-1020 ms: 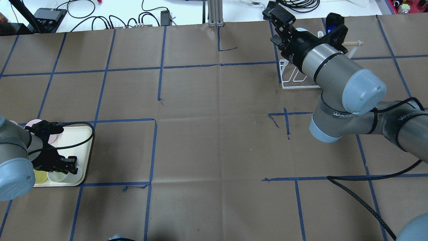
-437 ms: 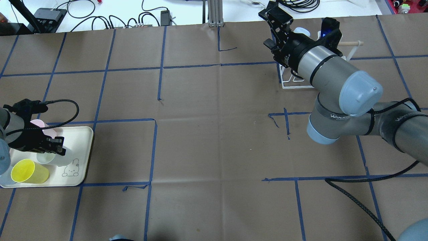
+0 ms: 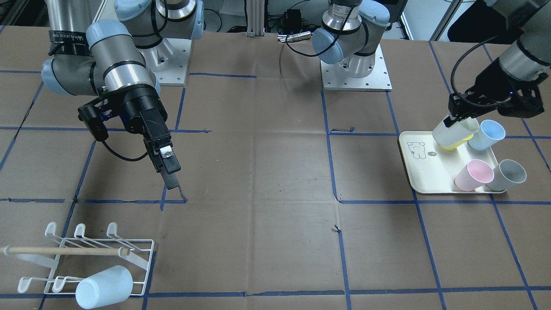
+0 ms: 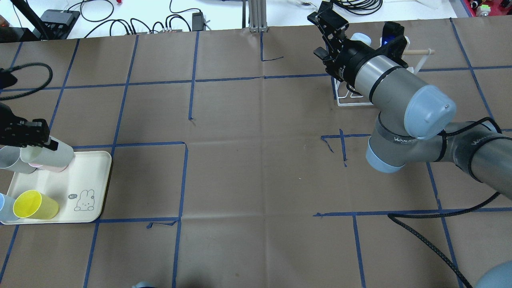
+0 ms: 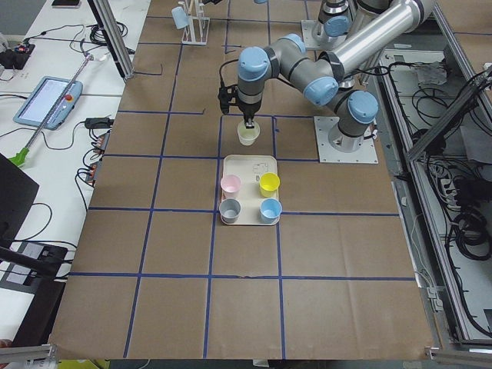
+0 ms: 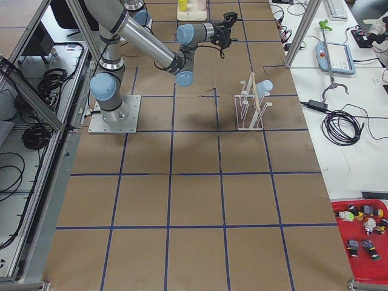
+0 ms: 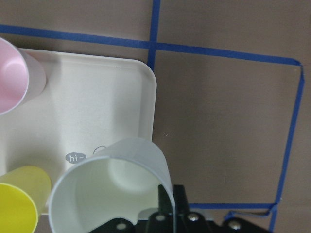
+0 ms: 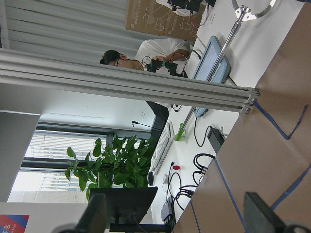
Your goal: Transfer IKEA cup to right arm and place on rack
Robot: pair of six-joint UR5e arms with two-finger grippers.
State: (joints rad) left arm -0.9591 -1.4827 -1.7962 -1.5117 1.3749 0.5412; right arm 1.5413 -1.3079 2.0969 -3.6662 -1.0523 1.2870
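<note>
One pale greenish-white plastic cup (image 3: 453, 132), standing on the cream rounded tray (image 3: 424, 172) a second ago, now hangs tilted above the tray. The left gripper (image 3: 449, 122) is clamped on the cup's rim, so the pick-up looks done and the hand-over comes next. The right gripper (image 3: 170, 173), spread wide and empty, has shifted slightly from the white wire rack (image 3: 137, 240) and slants down over the table, well apart from the cup.

Pink cup (image 3: 473, 175), grey cup (image 3: 509, 175) stand on tray (image 3: 426, 172).
</note>
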